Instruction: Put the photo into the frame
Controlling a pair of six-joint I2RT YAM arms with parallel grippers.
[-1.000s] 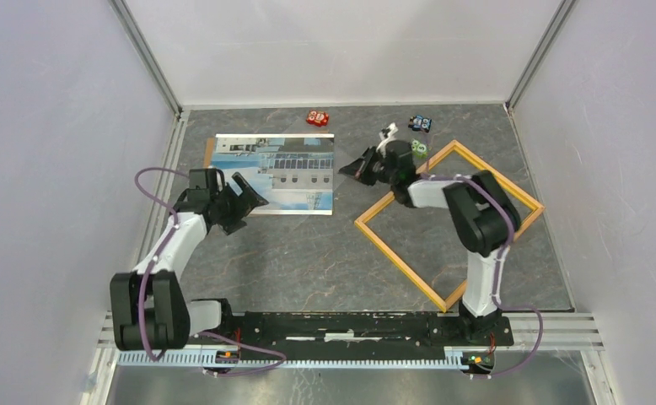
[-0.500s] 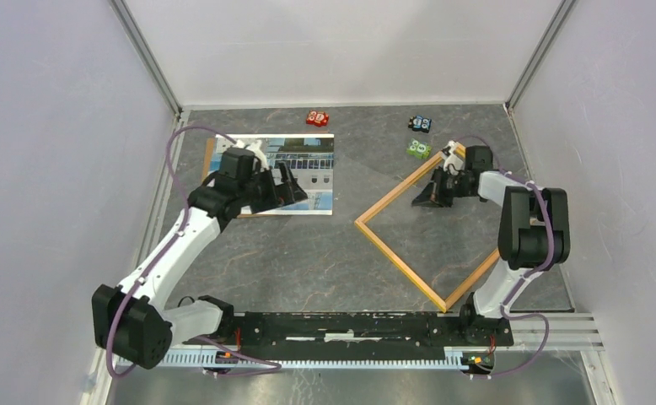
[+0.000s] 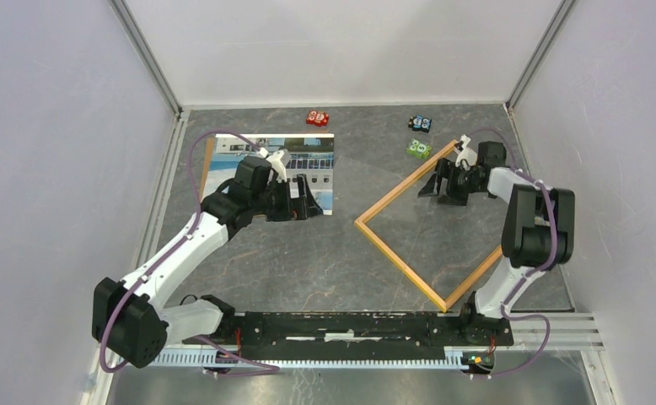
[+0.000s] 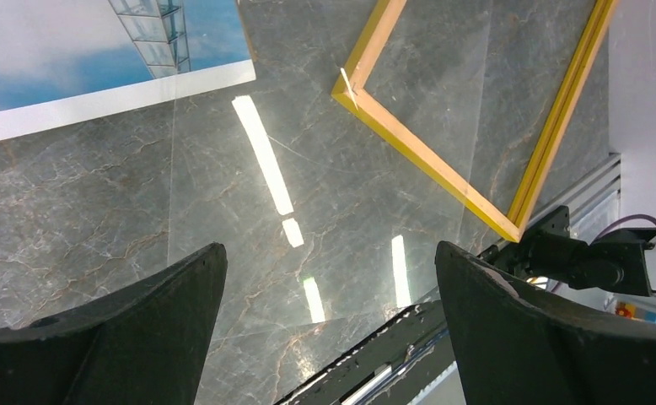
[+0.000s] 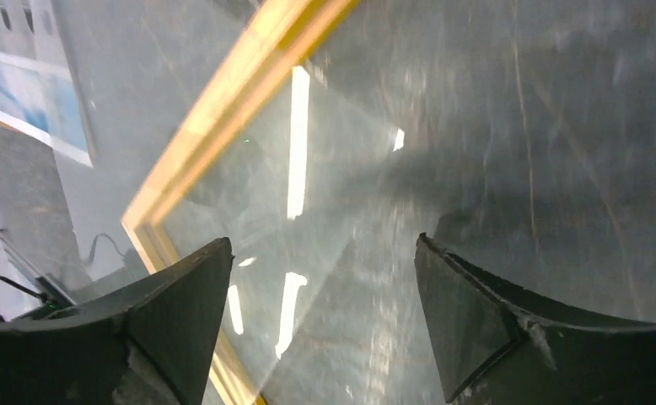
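Your spread, empty left gripper point(image 4: 329, 263) is hovering beside the blue-sky paper photo point(image 4: 72, 59), probably to lift it; your spread right gripper point(image 5: 323, 253) is hovering inside the yellow-orange wooden frame point(image 5: 223, 118).

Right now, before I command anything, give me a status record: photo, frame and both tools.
photo: flat on the table, picture side up, outside the frame
frame: flat on the table, right of the photo
left tool: open, empty, by the photo's near right corner
right tool: open, empty, above the frame's inside, near its far left rail
task: not done
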